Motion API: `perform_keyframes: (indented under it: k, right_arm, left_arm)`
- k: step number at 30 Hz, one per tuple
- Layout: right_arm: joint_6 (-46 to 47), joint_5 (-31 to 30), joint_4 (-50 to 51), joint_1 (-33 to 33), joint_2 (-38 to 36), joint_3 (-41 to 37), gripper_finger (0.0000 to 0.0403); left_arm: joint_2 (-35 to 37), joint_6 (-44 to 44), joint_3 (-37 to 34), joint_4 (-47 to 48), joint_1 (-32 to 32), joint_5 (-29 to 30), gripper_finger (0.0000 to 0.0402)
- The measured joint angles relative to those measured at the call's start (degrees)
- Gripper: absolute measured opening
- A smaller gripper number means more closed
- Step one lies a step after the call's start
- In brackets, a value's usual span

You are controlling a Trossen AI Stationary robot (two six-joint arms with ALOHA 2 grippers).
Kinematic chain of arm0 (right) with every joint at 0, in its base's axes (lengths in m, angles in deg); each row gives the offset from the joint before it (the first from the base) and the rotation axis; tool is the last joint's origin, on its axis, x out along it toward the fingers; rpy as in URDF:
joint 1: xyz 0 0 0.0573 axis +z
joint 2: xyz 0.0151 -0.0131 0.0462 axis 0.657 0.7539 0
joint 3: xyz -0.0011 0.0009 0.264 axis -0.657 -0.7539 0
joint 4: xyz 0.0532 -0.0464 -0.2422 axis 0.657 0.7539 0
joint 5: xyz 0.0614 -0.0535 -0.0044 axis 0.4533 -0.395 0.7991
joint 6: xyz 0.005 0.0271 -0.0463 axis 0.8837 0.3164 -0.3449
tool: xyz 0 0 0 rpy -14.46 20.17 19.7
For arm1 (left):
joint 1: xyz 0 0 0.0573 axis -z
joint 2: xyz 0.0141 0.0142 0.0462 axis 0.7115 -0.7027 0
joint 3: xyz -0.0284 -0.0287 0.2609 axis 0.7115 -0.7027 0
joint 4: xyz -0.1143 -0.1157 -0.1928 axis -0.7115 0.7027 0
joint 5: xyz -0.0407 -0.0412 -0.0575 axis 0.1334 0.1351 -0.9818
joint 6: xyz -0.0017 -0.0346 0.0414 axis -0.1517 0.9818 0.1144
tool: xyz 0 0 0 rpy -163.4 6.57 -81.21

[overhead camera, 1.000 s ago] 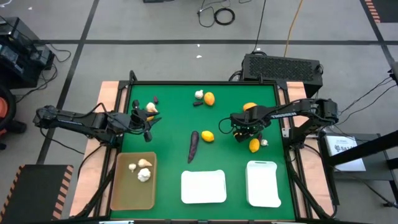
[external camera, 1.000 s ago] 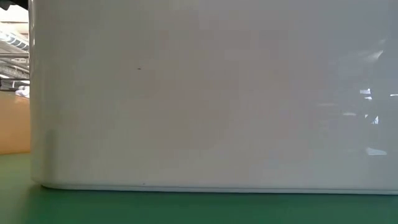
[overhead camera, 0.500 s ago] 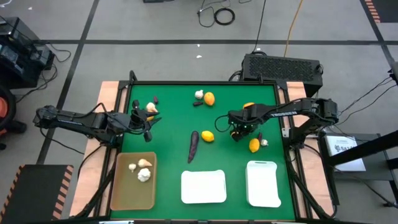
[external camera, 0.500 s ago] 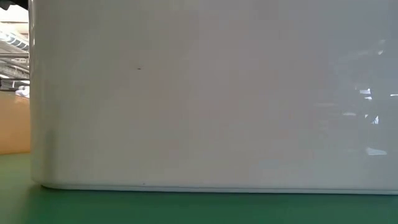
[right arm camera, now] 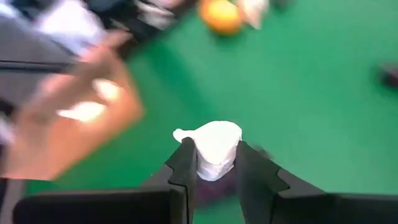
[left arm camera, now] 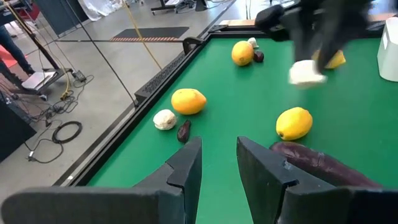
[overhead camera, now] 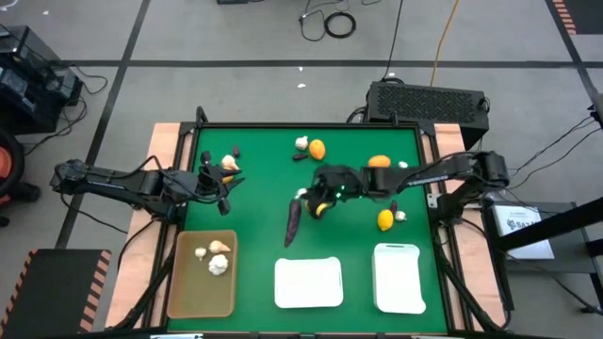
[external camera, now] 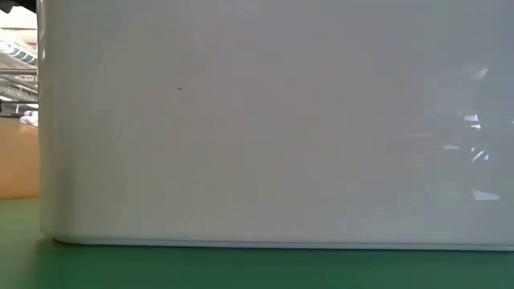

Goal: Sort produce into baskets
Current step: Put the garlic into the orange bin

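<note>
I can see printed writing on a white sheet to the right of the table. Nearest the front edge sit my three baskets: the tan-brown basket (overhead camera: pixel 201 274) on the left holds three whitish garlic bulbs (overhead camera: pixel 213 256), while the middle white basket (overhead camera: pixel 308 282) and the right white basket (overhead camera: pixel 399 277) hold no produce. Past them, my right gripper (overhead camera: pixel 318 200) reaches over the middle of the green table (overhead camera: pixel 254 188), its fingers (right arm camera: pixel 185 163) pinched on a whitish garlic bulb (right arm camera: pixel 214 149), right above a yellow lemon (left arm camera: pixel 293 123) and beside the long purple eggplant (overhead camera: pixel 293 220). Another yellow fruit (overhead camera: pixel 384 220) and a small bulb (overhead camera: pixel 400 216) lie near the right edge. My left gripper (overhead camera: pixel 222 184) waits at the left side with a narrow gap between its fingers (left arm camera: pixel 185 169), holding nothing. Farthest back lie an orange (overhead camera: pixel 317 149), a bulb (overhead camera: pixel 301 143) and another orange (overhead camera: pixel 379 162).
</note>
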Motion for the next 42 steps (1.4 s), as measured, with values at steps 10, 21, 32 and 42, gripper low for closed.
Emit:
perform_keyframes:
  k: [10, 21, 32, 42]
  right_arm:
    - [-13.34, 0.1, -33.06, 7.27, 20.05, 6.58, 0.0076]
    - [-22.93, 8.55, -31.47, 10.83, 43.64, 39.84, 0.0076]
    - [-31.4, 8.95, -13.31, 11.99, 57.41, 61.24, 0.0076]
    - [-31.38, 8.66, -11.04, 11.83, 57.77, 61.48, 0.0124]
  left_arm:
    - [0.0, -0.02, 0.0, 0.63, 0.0, 0.02, 0.0109]
    - [0.0, 0.0, 0.0, 1.08, 0.0, 0.02, 0.0109]
    - [0.0, 0.05, -0.02, 2.27, 0.0, 0.04, 0.0109]
    - [-0.02, 0.04, -0.02, 2.31, 0.0, 0.04, 0.0109]
